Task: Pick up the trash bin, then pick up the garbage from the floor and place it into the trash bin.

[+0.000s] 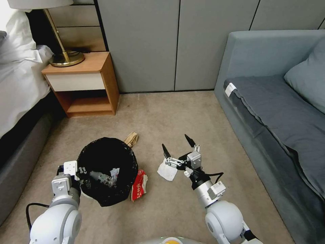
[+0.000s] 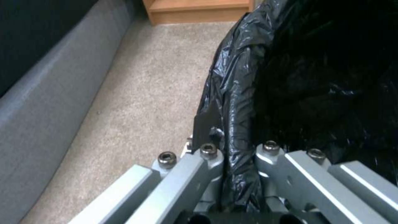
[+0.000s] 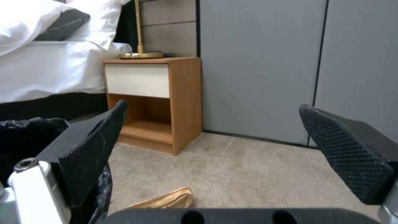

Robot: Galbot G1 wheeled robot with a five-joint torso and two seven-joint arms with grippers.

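Trash bin (image 1: 107, 169): round, crinkled black liner, litter inside.

Even, soft indoor light; sharp head view, softer wrist views.

The floor (image 1: 176, 112) is evenly lit, with faint shadows cast under the table (image 1: 84, 84) and beside the bin (image 1: 107, 169). Straight wall lines are tilted toward the head view's edges. Glare is seen on the bag's (image 2: 232, 81) folds, its interior lost in black. Nearby fingers (image 3: 95, 155) and links are blurred.
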